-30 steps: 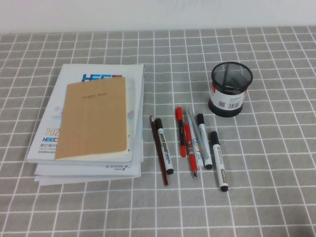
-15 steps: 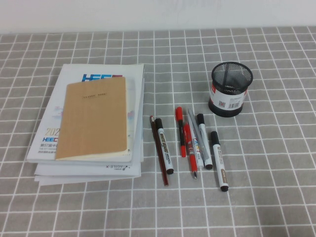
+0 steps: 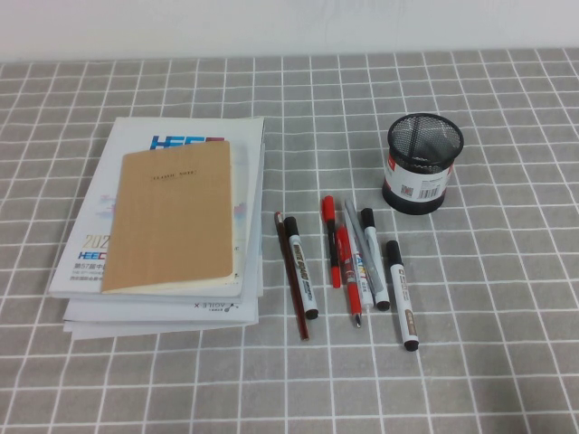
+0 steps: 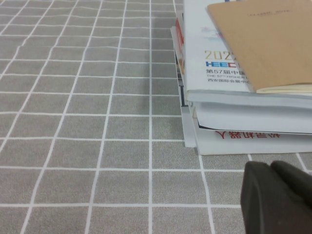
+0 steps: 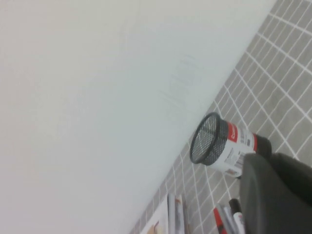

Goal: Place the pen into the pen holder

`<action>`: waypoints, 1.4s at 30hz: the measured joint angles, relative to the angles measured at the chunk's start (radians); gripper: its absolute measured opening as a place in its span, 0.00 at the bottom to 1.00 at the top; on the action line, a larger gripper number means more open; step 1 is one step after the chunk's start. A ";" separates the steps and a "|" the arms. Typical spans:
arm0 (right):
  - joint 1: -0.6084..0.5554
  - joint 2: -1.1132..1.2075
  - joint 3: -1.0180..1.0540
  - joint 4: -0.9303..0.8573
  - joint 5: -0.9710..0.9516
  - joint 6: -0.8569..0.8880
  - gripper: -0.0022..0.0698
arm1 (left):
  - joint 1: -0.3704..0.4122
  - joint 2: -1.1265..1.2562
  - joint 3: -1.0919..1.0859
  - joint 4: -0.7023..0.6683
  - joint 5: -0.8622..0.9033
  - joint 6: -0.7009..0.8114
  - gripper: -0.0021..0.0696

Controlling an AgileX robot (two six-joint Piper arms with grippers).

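on the left of the grey checked tablecloth (image 3: 507, 362) sits a stack of white booklets (image 3: 167, 303) with a tan notebook (image 3: 172, 220) on top. the left gripper (image 4: 279, 197) does not show in the high view; its own wrist view catches only a dark part of it at the frame edge, near the corner of the stack, and it is clenched on nothing.

right of the stack lies a loose row of writing tools: a thin brown pencil (image 3: 291, 276) touching a marker with a dark printed label (image 3: 301, 267), then a red pen (image 3: 330, 240) and a second red pen (image 3: 348, 271), a grey pen (image 3: 354, 221), a white marker with blue lettering (image 3: 374, 259), and last the pen (image 3: 402, 294), flat on the cloth, black cap pointing away from the robot, with another black-capped marker between it and the blue-lettered marker.

beyond that row, to the right, the pen holder (image 3: 421, 165) stands upright, its barcode sticker facing the camera, apart from the pen.

the right gripper (image 5: 278, 195) is also out of the high view; its wrist view shows only a dark bulk of it, with the pen holder seen beyond it, and this gripper too is clenched on nothing. neither gripper is near the pen.
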 joint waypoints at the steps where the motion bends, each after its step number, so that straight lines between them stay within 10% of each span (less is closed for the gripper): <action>1: 0.000 0.000 0.000 0.000 -0.002 -0.009 0.01 | 0.000 0.000 0.000 0.000 0.000 0.000 0.02; 9: 0.000 0.125 -0.256 -0.181 0.232 -0.272 0.01 | 0.000 0.000 0.000 0.000 0.000 0.000 0.02; 22: 0.015 1.033 -0.934 -0.529 0.933 -0.276 0.01 | 0.000 0.000 0.000 0.000 0.000 0.000 0.02; 42: 0.452 1.955 -1.669 -0.981 1.142 0.095 0.01 | 0.000 0.000 0.000 0.000 0.000 0.000 0.02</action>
